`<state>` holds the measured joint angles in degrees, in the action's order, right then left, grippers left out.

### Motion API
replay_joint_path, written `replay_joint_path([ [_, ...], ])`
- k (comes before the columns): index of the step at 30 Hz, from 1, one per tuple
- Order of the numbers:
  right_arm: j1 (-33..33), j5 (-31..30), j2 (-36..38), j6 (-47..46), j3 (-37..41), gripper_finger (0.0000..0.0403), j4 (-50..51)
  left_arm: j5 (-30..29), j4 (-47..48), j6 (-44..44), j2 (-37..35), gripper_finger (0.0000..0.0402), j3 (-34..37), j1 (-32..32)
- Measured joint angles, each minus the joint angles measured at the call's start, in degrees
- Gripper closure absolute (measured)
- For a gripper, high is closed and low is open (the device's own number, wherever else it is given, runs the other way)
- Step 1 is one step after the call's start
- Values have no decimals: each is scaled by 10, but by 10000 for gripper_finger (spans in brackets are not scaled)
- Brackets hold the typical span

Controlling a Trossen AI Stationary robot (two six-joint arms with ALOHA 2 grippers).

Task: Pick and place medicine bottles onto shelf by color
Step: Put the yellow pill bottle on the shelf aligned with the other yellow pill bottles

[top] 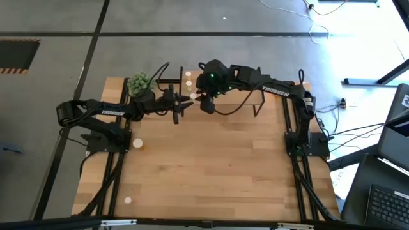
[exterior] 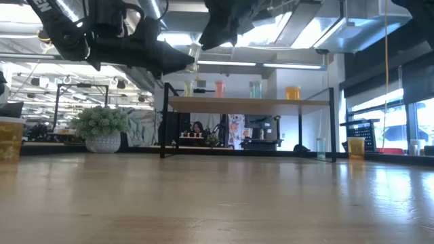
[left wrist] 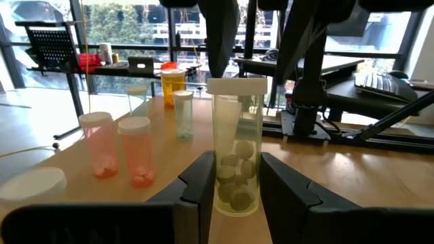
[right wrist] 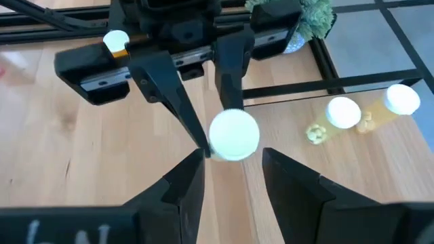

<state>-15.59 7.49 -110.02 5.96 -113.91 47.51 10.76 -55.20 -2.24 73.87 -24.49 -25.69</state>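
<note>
Overhead, table-level and two close wrist cameras all share the held bottle point(left wrist: 236, 146).

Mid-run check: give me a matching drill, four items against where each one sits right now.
Items:
1. yellowish bottle off the shelf
2. pink bottles
3. plant
4. lone orange bottle

Places:
A. on the shelf
B. on the table by the left arm's base
C. in the left gripper
D. on the table at the shelf's end

Pairs: 1-C, 2-A, 3-D, 4-B
</note>
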Motion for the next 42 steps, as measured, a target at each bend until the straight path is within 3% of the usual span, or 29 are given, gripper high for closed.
replay_joint_path([
  [42,-18,57,-12,-14,5,251,-32,1,-10,14,0,308,0,0],
])
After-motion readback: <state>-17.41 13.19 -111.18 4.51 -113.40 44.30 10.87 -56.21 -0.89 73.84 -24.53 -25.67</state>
